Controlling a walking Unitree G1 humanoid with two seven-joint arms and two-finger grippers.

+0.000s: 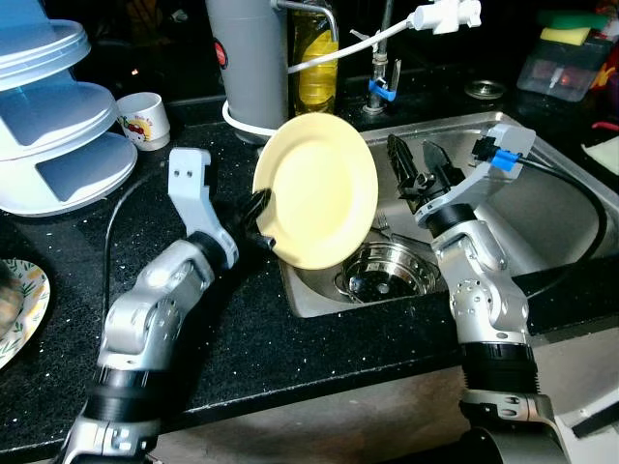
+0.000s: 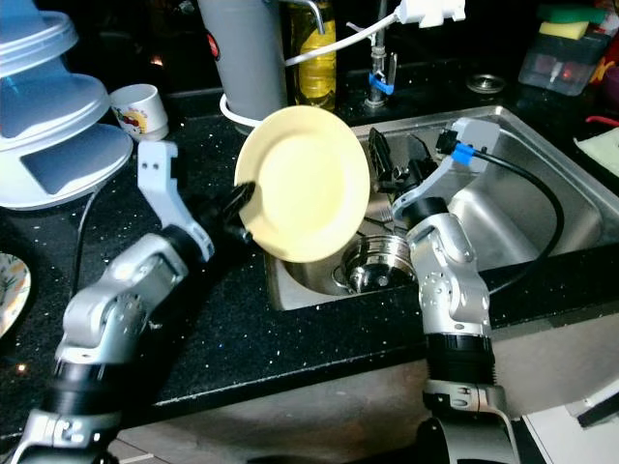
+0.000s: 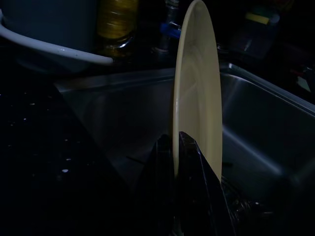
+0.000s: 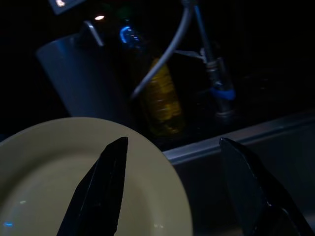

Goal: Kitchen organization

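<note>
The left tool (image 1: 259,220) pinches the lower left rim of a pale yellow plate (image 1: 316,190), its 2 black fingers pressed on either side of the edge, as the left wrist view shows. The plate stands nearly upright, tilted, over the left part of the steel sink (image 1: 551,208), above the drain strainer (image 1: 387,272). The right tool (image 1: 418,166) hangs over the sink just beside the plate's right edge, its fingers spread and apart from the plate. Behind the plate on the black tabletop (image 1: 242,329) stand a grey canister (image 1: 248,58) and a bottle of yellow liquid (image 1: 316,68), next to the tap (image 1: 382,72). A small white cup (image 1: 143,120) sits near a blue tiered stand (image 1: 53,116) at the left. A patterned dish (image 1: 19,304) lies at the tabletop's left edge.
</note>
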